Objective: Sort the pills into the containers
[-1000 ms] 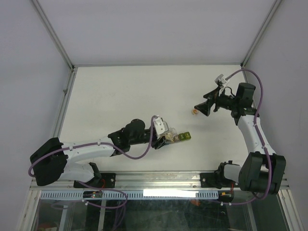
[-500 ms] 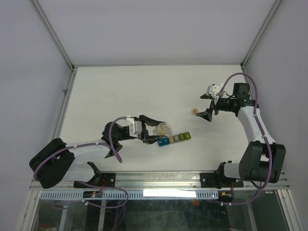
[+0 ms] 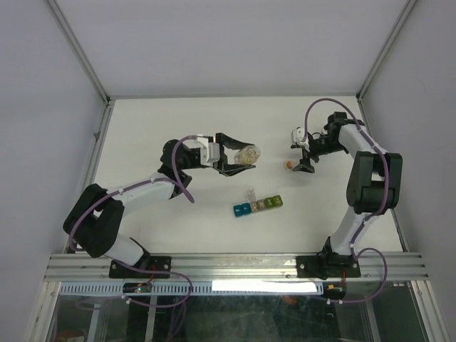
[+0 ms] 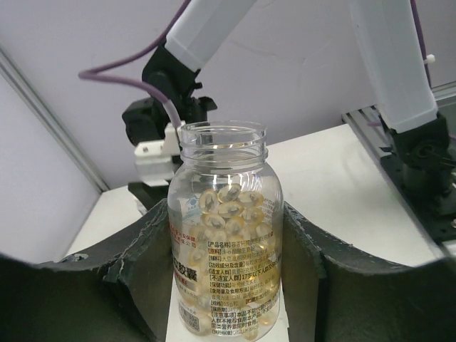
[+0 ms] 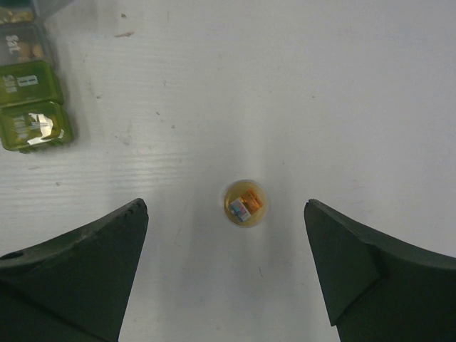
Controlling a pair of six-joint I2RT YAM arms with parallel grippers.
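Translucent, the containers lie on the desk, long axis left to right, toward the near edge and slightly right of the left fingers, which clamp an uncapped clear bottle of capsules; the right fingers hang spread over a small round bottle cap

table's far corners lying wide open, containers sitting toward the near edge, round bottle cap sitting under the spread right gripper, left gripper holding a clear bottle over the middle
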